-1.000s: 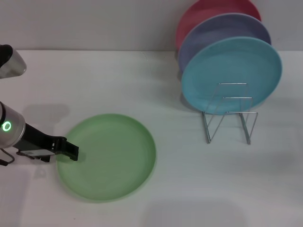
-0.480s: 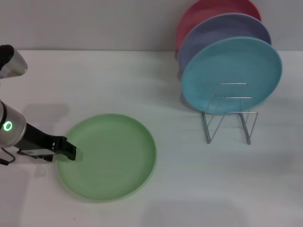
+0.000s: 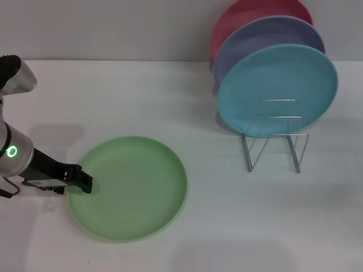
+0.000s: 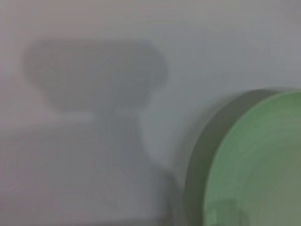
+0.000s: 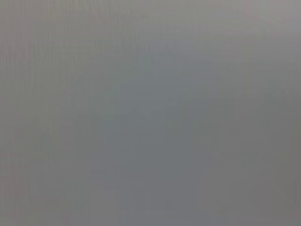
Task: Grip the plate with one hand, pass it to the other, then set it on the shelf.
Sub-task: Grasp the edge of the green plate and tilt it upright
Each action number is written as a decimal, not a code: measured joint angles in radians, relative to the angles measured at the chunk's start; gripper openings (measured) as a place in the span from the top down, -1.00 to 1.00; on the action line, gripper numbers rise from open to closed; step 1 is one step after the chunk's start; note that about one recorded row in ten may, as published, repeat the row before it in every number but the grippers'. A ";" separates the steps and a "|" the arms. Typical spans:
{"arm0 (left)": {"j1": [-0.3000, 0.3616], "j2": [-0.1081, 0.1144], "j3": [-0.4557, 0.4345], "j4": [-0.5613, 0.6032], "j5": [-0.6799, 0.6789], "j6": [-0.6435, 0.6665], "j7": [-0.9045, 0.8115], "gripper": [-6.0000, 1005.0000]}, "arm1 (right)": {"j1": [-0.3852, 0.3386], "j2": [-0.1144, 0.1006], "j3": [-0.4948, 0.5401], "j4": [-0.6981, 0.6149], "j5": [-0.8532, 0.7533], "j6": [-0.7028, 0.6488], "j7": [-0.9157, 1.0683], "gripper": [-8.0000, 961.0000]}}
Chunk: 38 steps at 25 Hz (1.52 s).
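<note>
White counter (image 3: 170, 96) carries a round matte light green plastic plate (image 3: 127, 188); the left black two-fingered end effector (image 3: 83, 182) touches its rim, grip state unclear.

Even, soft light fills my head view; my left gripper (image 3: 83, 182) throws a faint shadow beside it. My left wrist view is blurred (the green plate (image 4: 256, 162) smears), and my right wrist view is featureless grey.
</note>
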 joint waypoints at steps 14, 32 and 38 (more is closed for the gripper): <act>-0.017 -0.002 0.037 -0.012 0.050 -0.001 -0.007 0.27 | -0.002 0.000 0.000 0.000 0.000 -0.004 0.000 -0.40; -0.029 -0.003 0.039 -0.026 0.051 -0.002 -0.006 0.57 | -0.008 0.000 0.000 0.000 0.003 -0.006 0.000 -0.40; -0.028 -0.003 0.040 -0.032 0.050 -0.002 -0.006 0.64 | -0.010 0.000 0.000 0.000 0.003 -0.006 0.000 -0.40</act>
